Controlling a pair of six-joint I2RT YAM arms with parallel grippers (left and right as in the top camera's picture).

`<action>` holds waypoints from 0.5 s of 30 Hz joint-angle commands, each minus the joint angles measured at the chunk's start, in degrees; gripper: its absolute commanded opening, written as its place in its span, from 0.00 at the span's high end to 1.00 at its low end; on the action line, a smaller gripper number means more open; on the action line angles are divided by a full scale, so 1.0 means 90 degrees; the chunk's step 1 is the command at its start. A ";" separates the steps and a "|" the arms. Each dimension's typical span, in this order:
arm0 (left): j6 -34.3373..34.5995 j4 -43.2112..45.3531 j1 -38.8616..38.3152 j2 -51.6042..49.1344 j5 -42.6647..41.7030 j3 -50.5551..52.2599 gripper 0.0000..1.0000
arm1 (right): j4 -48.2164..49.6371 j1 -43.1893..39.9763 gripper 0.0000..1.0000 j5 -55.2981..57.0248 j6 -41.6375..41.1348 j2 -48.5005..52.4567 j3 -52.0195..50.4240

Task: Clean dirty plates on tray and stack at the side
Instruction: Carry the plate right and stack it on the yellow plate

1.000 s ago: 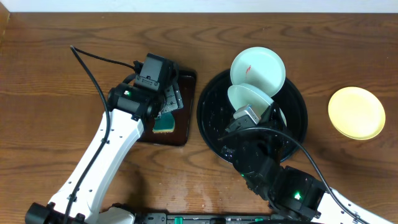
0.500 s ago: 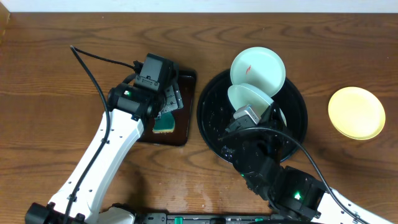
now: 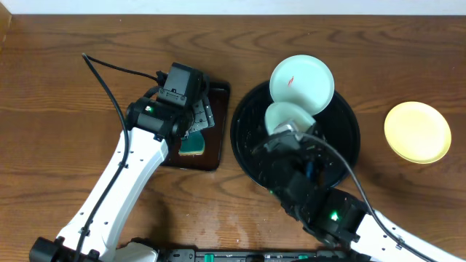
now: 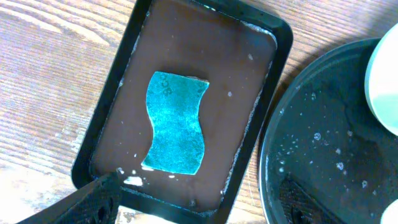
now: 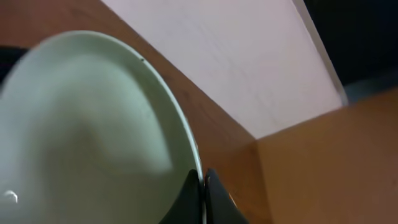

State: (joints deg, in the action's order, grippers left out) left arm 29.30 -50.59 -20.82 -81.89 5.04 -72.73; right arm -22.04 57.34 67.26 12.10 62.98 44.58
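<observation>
The large round black tray (image 3: 348, 149) sits right of centre and also shows in the left wrist view (image 4: 323, 155). A pale mint plate (image 3: 302, 82) with a red smear leans on its far rim. My right gripper (image 5: 204, 186) is shut on the rim of a second pale mint plate (image 3: 285, 115), held tilted over the tray; the plate (image 5: 87, 130) fills the left half of the right wrist view. The pale yellow plate (image 3: 417, 132) lies on the table at the right. My left gripper (image 4: 199, 208) is open above the teal sponge (image 4: 176, 122).
The sponge lies in a small rectangular dark tray (image 4: 112, 99) left of the round tray, also seen from overhead (image 3: 218, 138). The left arm (image 3: 124, 182) crosses the table's left front. A cable (image 3: 109, 69) trails at the back left.
My right gripper has lowered and tipped the held plate more upright over the tray. The left arm has not moved.
</observation>
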 commanded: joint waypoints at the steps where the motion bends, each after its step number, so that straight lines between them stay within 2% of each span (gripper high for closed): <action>1: -0.0039 -0.0015 0.0032 -0.0010 0.0034 -0.0136 0.18 | -0.0049 -0.0063 0.99 -0.0219 0.0231 -0.0010 0.0087; 3: -0.0039 -0.0015 0.0032 -0.0010 0.0034 -0.0136 0.18 | -0.0063 -0.0211 0.99 0.0330 -0.0619 0.0002 0.0087; 4: -0.0039 -0.0015 0.0032 -0.0010 0.0036 -0.0136 0.18 | -0.0138 -0.0304 0.99 0.0083 -0.1064 -0.0017 0.0090; 7: -0.0039 -0.0015 0.0032 -0.0010 0.0036 -0.0136 0.18 | -0.0486 -0.0772 0.99 -0.1528 -0.2307 -0.0058 0.0090; 10: -0.0039 -0.0012 0.0032 -0.0010 0.0034 -0.0136 0.18 | -0.0600 -0.1698 0.99 -0.2885 -0.3667 -0.0070 0.0090; 15: -0.0039 -0.0012 0.0032 -0.0010 0.0034 -0.0136 0.18 | -0.0483 -0.3944 0.99 -0.5146 -0.4301 -0.0151 0.0095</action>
State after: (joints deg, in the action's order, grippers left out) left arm 29.30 -50.61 -20.82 -81.89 5.04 -72.73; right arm -26.61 31.73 38.13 -16.99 62.85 44.62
